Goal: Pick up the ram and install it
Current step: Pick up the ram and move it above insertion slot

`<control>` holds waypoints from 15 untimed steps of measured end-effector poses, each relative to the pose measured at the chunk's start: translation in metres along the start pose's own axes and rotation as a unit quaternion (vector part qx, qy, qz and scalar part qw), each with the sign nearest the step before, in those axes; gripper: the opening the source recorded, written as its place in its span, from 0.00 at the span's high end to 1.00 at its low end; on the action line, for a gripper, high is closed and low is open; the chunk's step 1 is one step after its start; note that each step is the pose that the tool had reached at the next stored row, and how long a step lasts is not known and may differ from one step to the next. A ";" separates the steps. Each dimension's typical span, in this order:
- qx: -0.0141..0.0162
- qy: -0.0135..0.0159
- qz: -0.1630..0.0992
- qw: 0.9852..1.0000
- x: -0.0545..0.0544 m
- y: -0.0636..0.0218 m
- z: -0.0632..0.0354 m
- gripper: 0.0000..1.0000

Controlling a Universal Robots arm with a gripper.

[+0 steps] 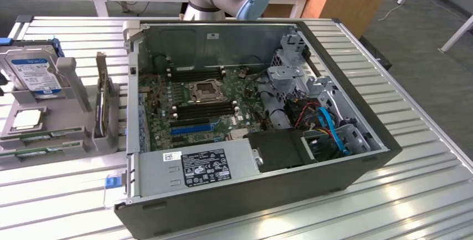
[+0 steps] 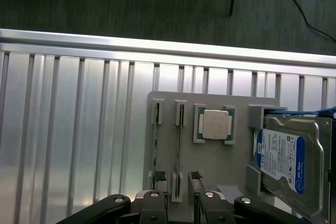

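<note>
Ram not lifted yet, nothing installed.
On the exterior view's left, the ram sits on edge in the grey holder. From the wrist, the gripper has its fingers spread either side of that stick's end, clamping nothing. To the right, the open case has black slots that look unfilled.
</note>
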State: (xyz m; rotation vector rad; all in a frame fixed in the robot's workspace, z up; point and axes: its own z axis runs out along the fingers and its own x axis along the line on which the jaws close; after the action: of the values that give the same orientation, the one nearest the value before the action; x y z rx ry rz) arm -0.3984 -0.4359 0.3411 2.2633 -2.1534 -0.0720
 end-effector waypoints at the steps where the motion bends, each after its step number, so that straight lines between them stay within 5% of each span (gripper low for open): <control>1: 0.000 0.000 0.000 1.000 0.000 -0.0001 0.0010 0.71; 15: 0.000 0.000 0.000 1.000 0.000 -0.0007 0.0159 0.71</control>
State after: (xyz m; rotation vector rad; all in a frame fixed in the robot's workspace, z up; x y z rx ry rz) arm -0.3984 -0.4359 0.3252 2.2635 -2.1534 -0.0719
